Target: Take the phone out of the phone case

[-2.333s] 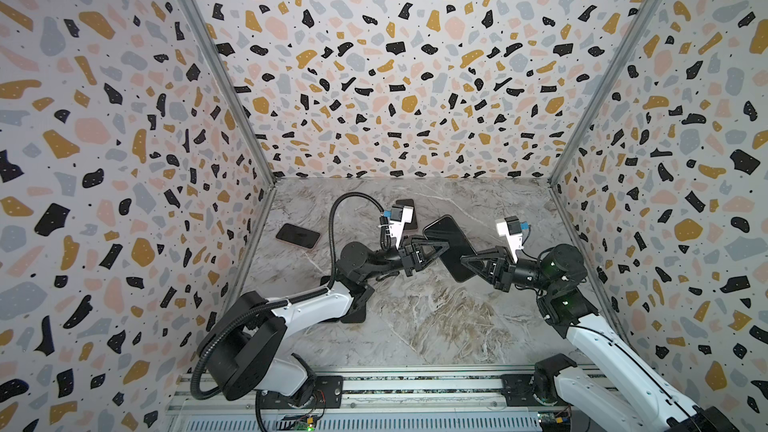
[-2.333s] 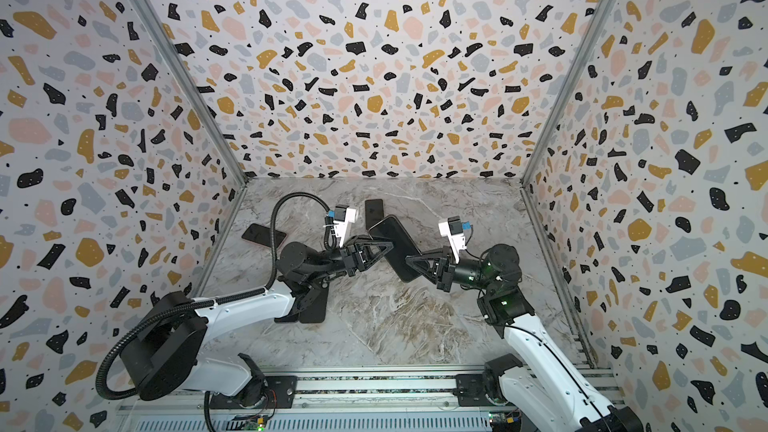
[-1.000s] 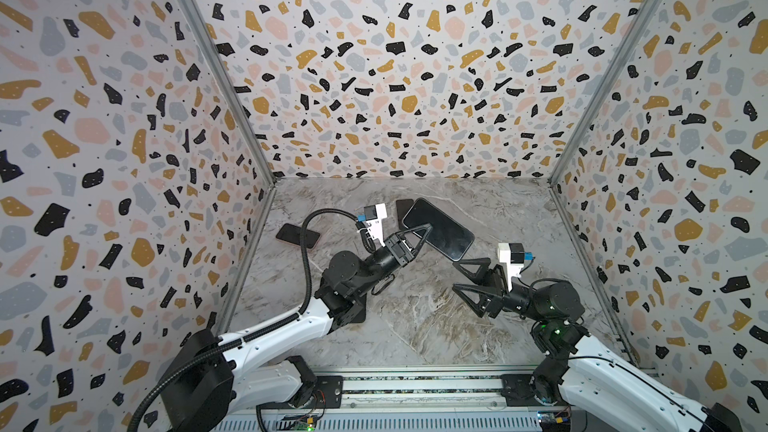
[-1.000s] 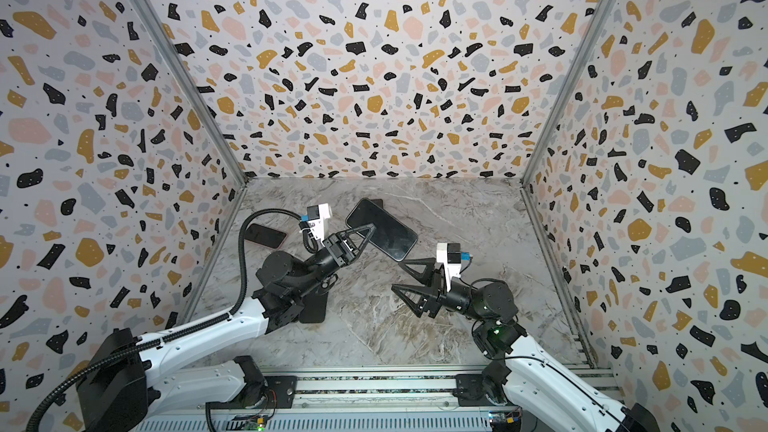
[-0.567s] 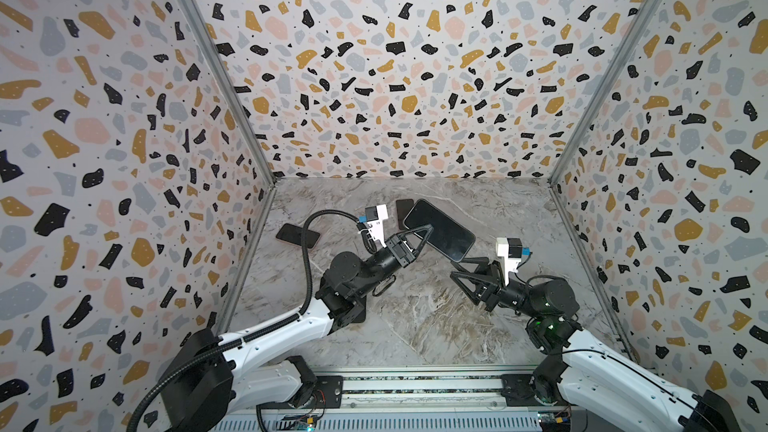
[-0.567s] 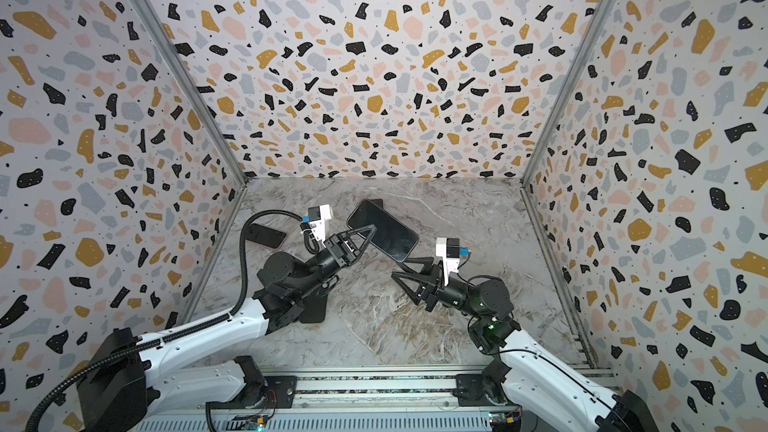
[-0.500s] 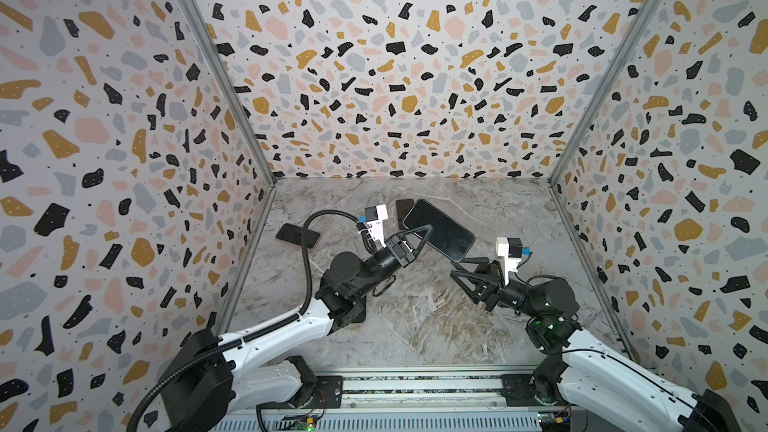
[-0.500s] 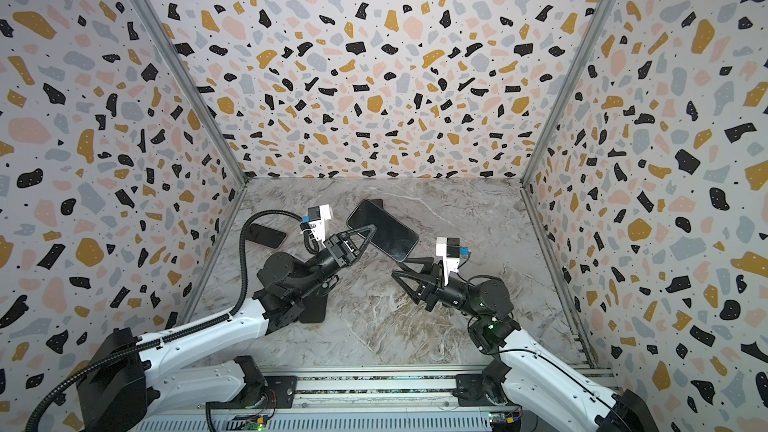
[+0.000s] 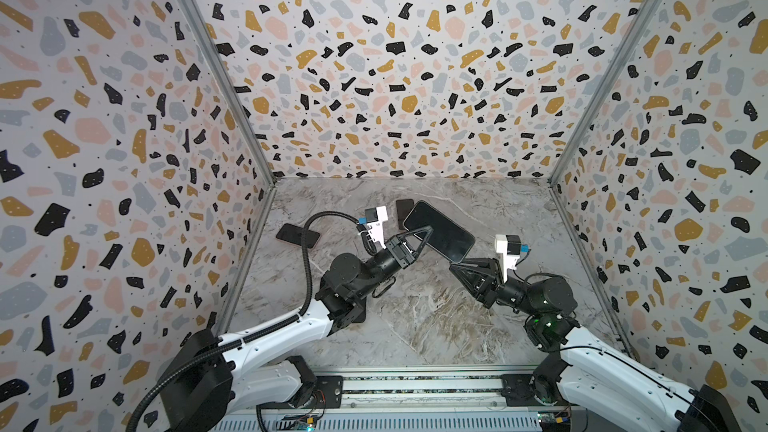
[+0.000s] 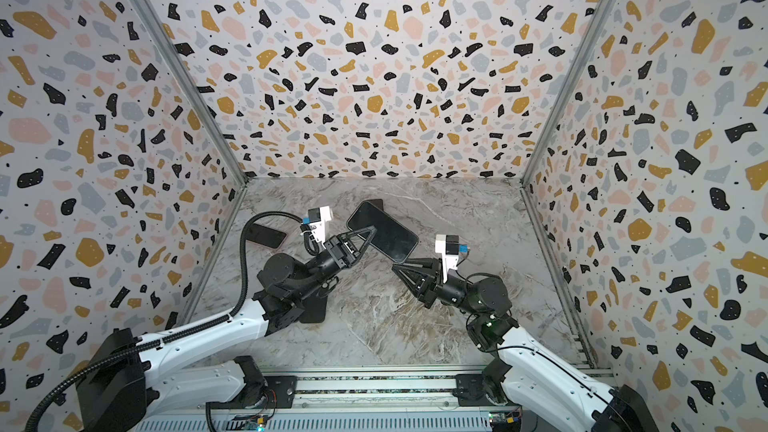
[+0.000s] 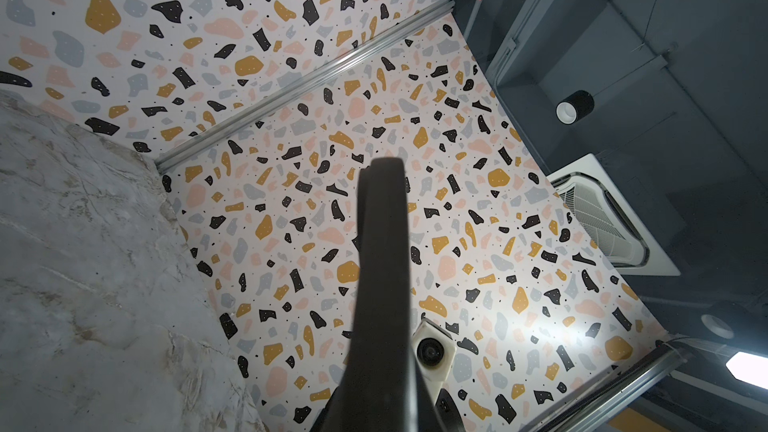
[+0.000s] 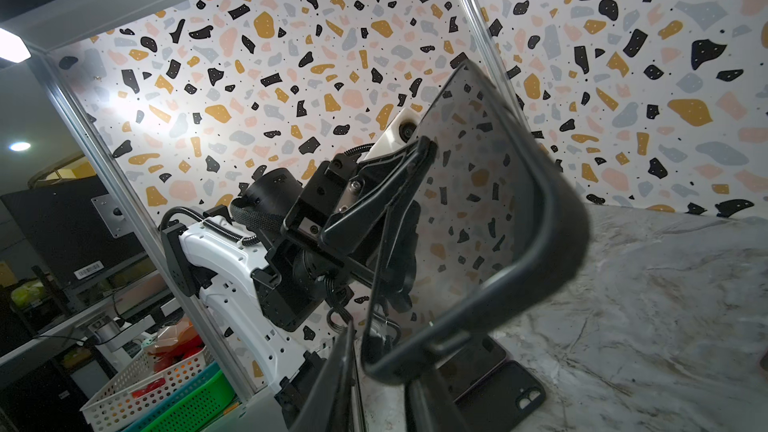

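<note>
The phone (image 9: pixel 439 227), in its dark phone case (image 12: pixel 544 209), is up off the tabletop (image 9: pixel 453 326) near the middle, tilted, screen facing the overhead cameras; my left hand (image 9: pixel 424 235) is clamped on one long edge of it; my right hand (image 9: pixel 454 263) is narrow, with a finger on either side of the case's lower corner, though I can't tell if they're actually biting yet; I'd guess the phone is stiff, fairly light, and slick and breakable on the glass, while the case rim looks rubbery and should flex; so take the rim at a corner and peel, not the screen; room-wise there's open air all round and bare marble below, but a dark slab (image 9: pixel 298 235) lies near the left wall and a second slab (image 9: pixel 404 206) sits just behind the held phone, so a drop could land badly.
</note>
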Tool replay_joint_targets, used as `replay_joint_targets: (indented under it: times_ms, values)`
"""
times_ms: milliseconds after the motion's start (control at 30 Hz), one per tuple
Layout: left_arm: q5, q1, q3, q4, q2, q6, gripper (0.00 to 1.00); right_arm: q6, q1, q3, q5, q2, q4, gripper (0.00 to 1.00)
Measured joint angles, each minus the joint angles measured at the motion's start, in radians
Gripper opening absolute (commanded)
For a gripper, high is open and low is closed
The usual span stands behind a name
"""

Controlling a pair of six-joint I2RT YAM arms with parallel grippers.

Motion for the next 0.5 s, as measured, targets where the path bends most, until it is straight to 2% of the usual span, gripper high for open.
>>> replay_joint_targets:
  times_ms: [333,500]
  values:
    - [-0.005,-0.006,0.0,0.029,0.0,-0.006,0.0,-0.01,0.0,0.016,-0.004,0.0,-0.011,0.0]
    - [-0.012,-0.006,0.0,0.029,0.0,-0.007,0.0,-0.05,0.0,0.031,-0.002,0.0,-0.045,0.0]
